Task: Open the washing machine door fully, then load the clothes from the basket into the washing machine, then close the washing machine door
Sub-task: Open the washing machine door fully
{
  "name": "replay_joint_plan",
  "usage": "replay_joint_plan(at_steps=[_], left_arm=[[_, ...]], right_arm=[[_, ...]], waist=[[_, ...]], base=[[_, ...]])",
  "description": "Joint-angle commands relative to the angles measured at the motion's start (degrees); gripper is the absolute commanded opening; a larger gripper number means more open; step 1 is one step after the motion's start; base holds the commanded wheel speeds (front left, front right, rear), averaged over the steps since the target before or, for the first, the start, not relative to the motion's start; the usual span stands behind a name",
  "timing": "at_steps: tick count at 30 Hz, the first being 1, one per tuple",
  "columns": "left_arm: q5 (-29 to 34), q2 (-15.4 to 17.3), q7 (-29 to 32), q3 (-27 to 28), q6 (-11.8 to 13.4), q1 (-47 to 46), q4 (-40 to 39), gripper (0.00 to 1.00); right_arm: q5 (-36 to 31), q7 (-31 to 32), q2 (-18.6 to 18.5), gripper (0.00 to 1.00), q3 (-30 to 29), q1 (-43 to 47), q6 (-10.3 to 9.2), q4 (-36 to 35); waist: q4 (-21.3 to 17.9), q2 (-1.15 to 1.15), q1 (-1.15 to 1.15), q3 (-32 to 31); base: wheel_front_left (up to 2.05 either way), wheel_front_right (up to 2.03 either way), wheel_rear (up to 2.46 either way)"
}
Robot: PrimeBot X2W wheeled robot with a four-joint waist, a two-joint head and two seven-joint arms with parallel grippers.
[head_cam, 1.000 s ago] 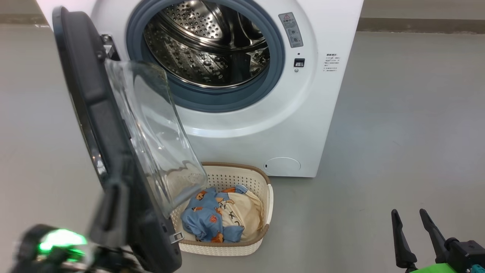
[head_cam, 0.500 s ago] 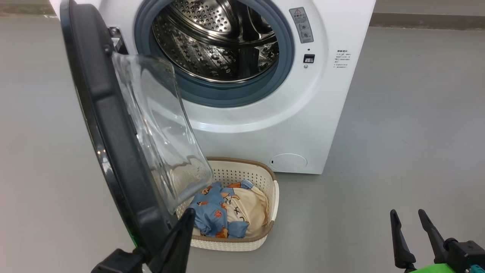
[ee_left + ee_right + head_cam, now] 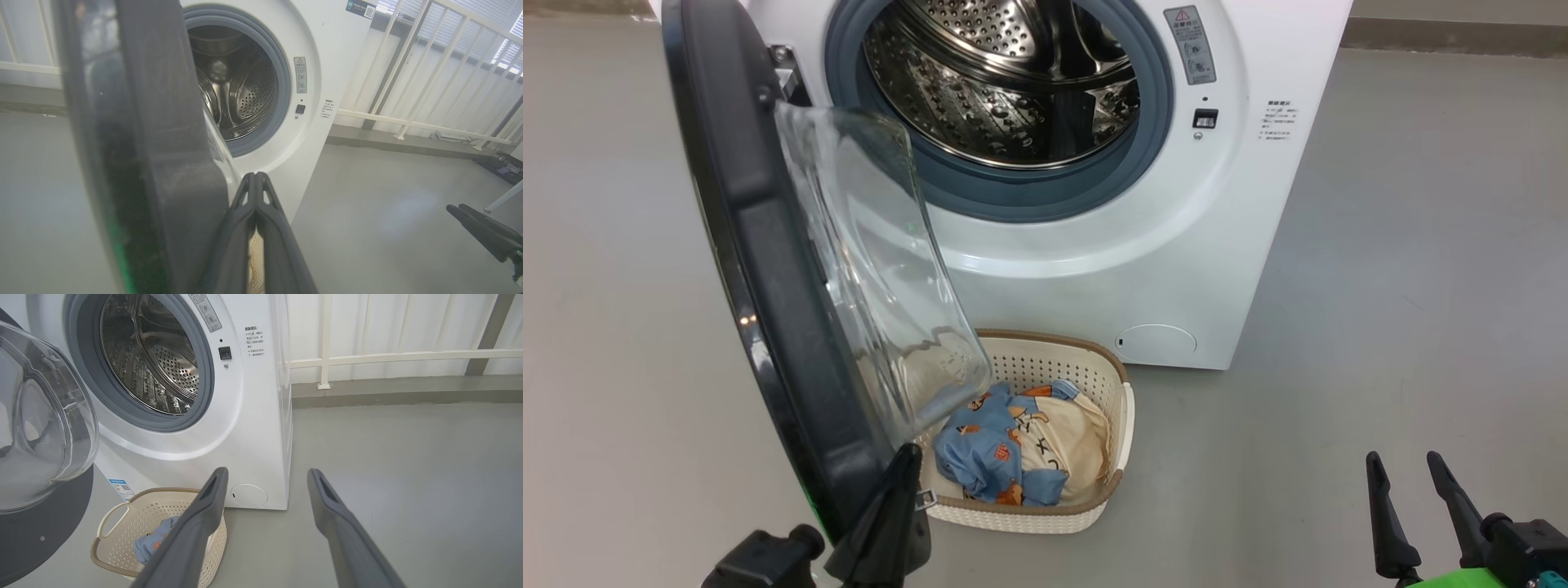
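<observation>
Opening stage, judged nearly complete: washing machine door [image 3: 735, 204] standing wide at left of the washing machine [image 3: 1241, 245], left claw [image 3: 907, 461] closed, empty, at its near lower edge. Right claw [image 3: 1403, 459] open, idle, near right. Clothes [image 3: 1005, 441] in the basket [image 3: 1054, 336] on the floor [image 3: 1380, 286]; loading and closing not yet done.

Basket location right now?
Head view, lower centre: the basket sits on the floor in front of the washing machine, just right of the open washing machine door, with the clothes inside.
</observation>
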Motion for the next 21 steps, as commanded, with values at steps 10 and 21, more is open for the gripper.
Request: replay_joint_plan(at_steps=[10, 21], left_arm=[[-0.33, 0.62, -0.90, 3.76, 1.96, -2.41, -1.66, 0.00], [-1.13, 0.74, -1.98, 4.98, 2.89, -2.91, -0.14, 0.00]], right_arm=[[0.02, -0.28, -0.55, 1.00, 1.33, -0.06, 0.36, -1.09], [-0.31, -0.28, -0.55, 1.00, 1.65, -0.40, 0.36, -0.82]], waist=[[2.69, 0.00, 0.00, 0.23], [7.67, 0.00, 0.00, 0.63]], base=[[0.00, 0.00, 0.00], [0.00, 0.00, 0.00]])
